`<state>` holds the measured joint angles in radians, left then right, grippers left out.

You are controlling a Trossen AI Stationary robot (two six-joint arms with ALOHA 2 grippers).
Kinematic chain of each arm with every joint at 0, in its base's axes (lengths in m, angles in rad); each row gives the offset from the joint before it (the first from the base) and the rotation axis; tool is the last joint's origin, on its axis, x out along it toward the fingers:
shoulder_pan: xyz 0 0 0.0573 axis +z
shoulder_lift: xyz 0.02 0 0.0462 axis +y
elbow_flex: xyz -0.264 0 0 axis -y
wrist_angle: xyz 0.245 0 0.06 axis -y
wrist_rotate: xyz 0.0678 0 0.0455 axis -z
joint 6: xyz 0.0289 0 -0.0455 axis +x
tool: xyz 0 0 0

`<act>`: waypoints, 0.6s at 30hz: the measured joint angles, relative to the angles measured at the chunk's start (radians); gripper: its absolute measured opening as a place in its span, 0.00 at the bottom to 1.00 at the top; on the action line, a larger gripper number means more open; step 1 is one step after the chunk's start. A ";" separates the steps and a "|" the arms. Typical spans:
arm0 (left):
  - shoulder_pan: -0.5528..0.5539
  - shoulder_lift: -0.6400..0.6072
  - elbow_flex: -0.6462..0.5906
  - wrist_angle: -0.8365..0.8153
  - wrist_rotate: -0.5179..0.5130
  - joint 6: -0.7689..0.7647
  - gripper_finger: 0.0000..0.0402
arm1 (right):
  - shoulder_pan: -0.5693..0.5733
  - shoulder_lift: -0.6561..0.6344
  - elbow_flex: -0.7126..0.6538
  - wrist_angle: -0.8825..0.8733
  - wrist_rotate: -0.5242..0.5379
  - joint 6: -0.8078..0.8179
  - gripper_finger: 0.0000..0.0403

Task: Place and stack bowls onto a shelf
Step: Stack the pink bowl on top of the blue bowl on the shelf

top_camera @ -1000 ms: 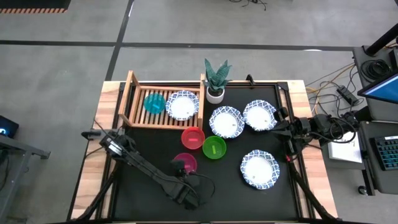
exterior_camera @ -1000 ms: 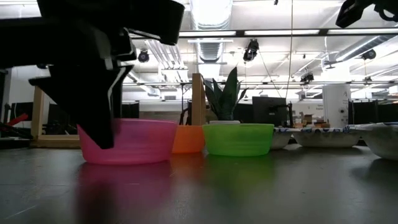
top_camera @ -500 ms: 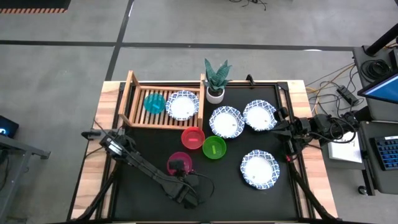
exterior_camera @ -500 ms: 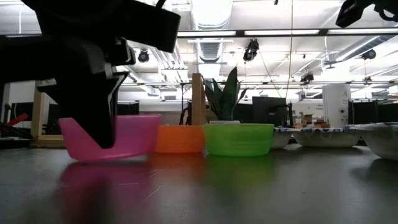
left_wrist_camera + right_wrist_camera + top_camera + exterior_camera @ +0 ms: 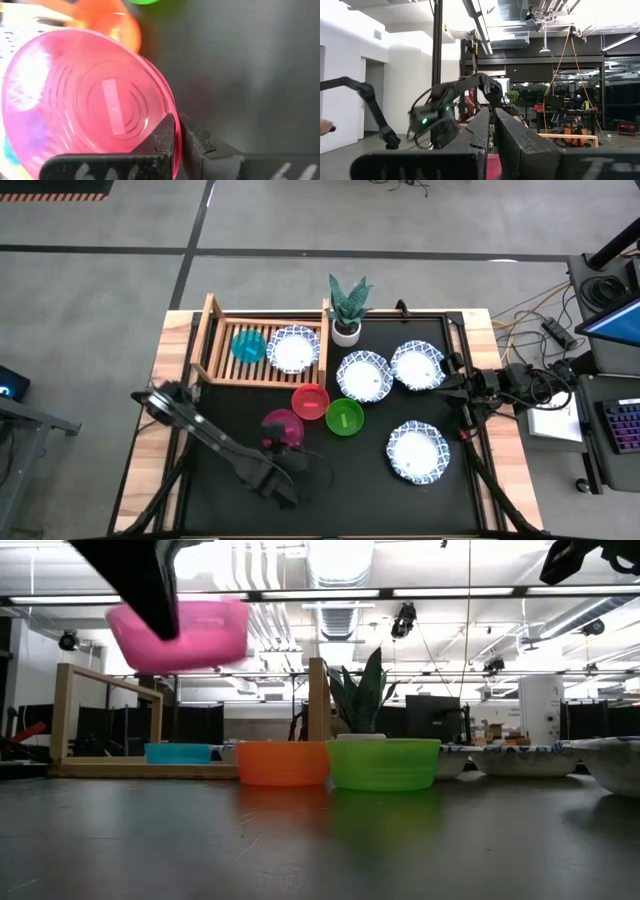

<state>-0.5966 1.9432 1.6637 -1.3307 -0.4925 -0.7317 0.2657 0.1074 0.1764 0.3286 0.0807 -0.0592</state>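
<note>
A magenta bowl hangs above the black mat, with my left gripper shut on its near rim. A red bowl and a green bowl stand on the mat beside it. The wooden shelf at the far left holds a blue bowl and a white patterned bowl side by side. Three more white patterned bowls rest on the mat's right half. My right gripper waits shut at the table's right side. My left gripper pinches the magenta bowl's rim on its near side, one finger inside the bowl and one finger outside its wall. The fingers come slanting down from the near side. The bowl is lifted clear of the mat, slightly tilted.
A potted plant stands at the shelf's right far corner. The black mat is bare along its near left part. The shelf's side rails rise above its slats.
My left gripper has shut on the magenta bowl's near rim. It first tipped the bowl on the mat, then raised it well clear, carrying it a little toward the table's left and far edges. The blue bowl on the shelf now shows behind in the low view.
</note>
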 joint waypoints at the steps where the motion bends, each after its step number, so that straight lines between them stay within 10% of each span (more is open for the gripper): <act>1: 0.004 -0.028 -0.012 -0.014 -0.013 0.001 0.00 | 0.000 0.000 0.000 0.000 0.001 -0.003 0.04; 18: 0.319 -0.539 -0.507 0.098 -0.074 0.114 0.00 | 0.000 0.000 0.000 -0.008 0.026 -0.013 0.04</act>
<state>-0.2781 1.4037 1.1563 -1.2325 -0.5663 -0.6179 0.2657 0.1078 0.1764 0.3209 0.1063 -0.0719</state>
